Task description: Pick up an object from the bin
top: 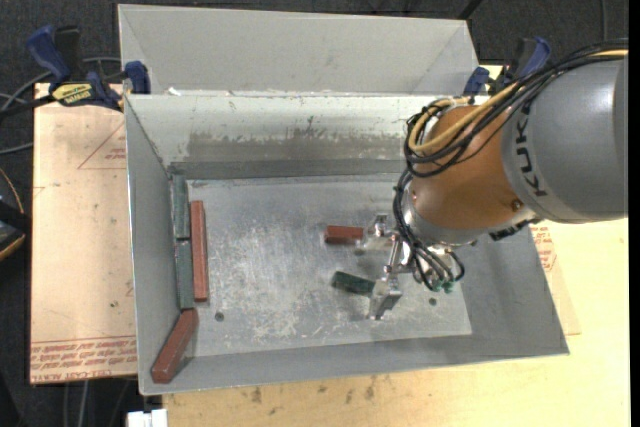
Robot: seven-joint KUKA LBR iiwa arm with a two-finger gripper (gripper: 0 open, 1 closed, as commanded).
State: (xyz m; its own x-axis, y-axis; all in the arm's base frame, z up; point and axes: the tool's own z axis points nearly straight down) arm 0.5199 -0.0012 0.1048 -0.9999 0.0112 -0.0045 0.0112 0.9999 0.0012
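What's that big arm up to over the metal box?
A robot arm reaches in from the right to pick something out of the grey bin. Its gripper hangs low over the bin's right half. Closest to it are a small green block and a small red block. Both lie on the bin floor, not yet lifted. A few red and green bars lie along the left wall.

One camera, mounted high, looking down on the grey metal bin (pixel 270 255), tilted somewhat from one side (far wall's inner face shows). Moderately near: whole bin framed, arm (pixel 570 145) at frame right.
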